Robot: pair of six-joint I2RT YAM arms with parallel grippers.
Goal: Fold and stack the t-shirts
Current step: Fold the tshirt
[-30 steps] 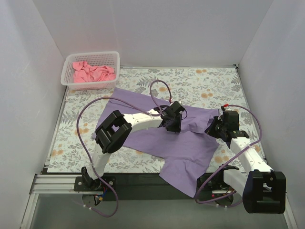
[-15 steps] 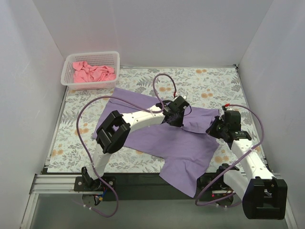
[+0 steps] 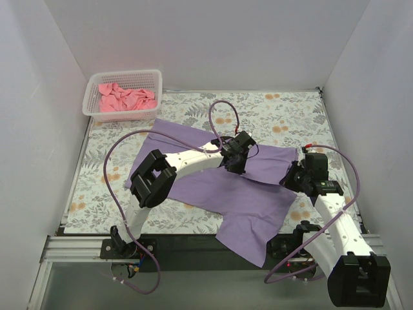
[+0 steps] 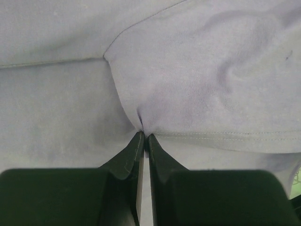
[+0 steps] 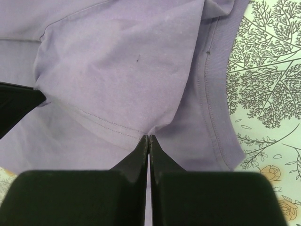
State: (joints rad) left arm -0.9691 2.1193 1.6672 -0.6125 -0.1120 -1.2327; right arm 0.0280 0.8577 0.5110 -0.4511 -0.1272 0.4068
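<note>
A lavender-purple t-shirt (image 3: 213,187) lies spread over the floral tablecloth, one end hanging off the near edge. My left gripper (image 3: 233,166) is shut on a pinch of its cloth near the middle; the left wrist view shows the fabric (image 4: 188,84) puckering into the closed tips (image 4: 144,136). My right gripper (image 3: 292,180) is shut on the shirt's right side, beside the hemmed sleeve edge (image 5: 214,108), tips together (image 5: 148,137). A salmon-pink t-shirt (image 3: 124,98) lies crumpled in the basket at the back left.
The white mesh basket (image 3: 90,106) stands at the table's back left corner. White walls close in the left, back and right. The floral tablecloth (image 3: 284,116) shows bare behind the shirt and at the left.
My left gripper has risen a little over the shirt and closed on the cloth. The right gripper has shifted slightly toward the near edge, still shut on the shirt.
</note>
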